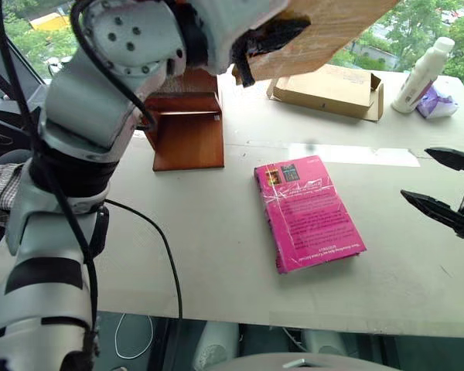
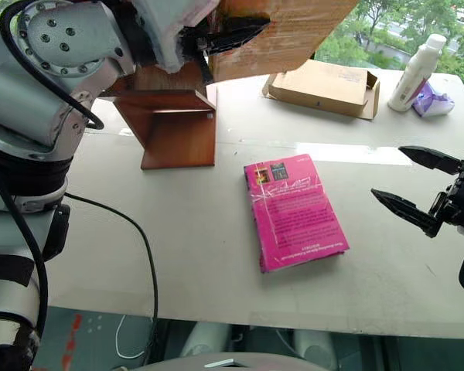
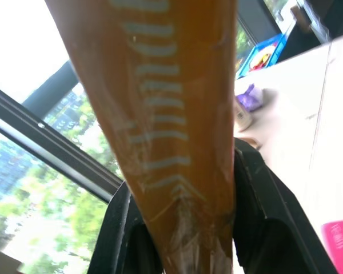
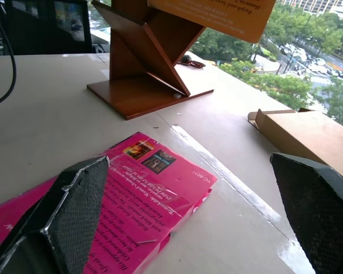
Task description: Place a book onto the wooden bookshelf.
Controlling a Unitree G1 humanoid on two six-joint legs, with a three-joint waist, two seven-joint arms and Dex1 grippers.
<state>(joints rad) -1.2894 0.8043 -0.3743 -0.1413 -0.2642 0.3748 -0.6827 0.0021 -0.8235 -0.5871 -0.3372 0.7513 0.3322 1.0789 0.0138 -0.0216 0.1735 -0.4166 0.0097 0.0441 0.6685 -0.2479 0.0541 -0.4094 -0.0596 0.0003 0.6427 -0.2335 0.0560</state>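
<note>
Nearest, the pink book (image 2: 296,212) lies flat on the counter (image 2: 178,263), with the right claw (image 2: 414,184) just beside it, fingers wide apart and empty. Further back stands the bookshelf (image 2: 174,124). Up above it, the left claw (image 2: 230,32) is clamped on the book (image 2: 286,35), held high. Beyond, a cardboard box (image 2: 325,86) and a white bottle (image 2: 416,71).

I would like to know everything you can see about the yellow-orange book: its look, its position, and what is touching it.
The yellow-orange book is a paperback in glossy plastic wrap, with lines of dark print on its cover and pale lettering along its spine. It is in the air, tilted, above the wooden bookshelf at the far left of the table, and it does not rest on the shelf yet. The left gripper is shut on it, one black finger on each side.
</note>
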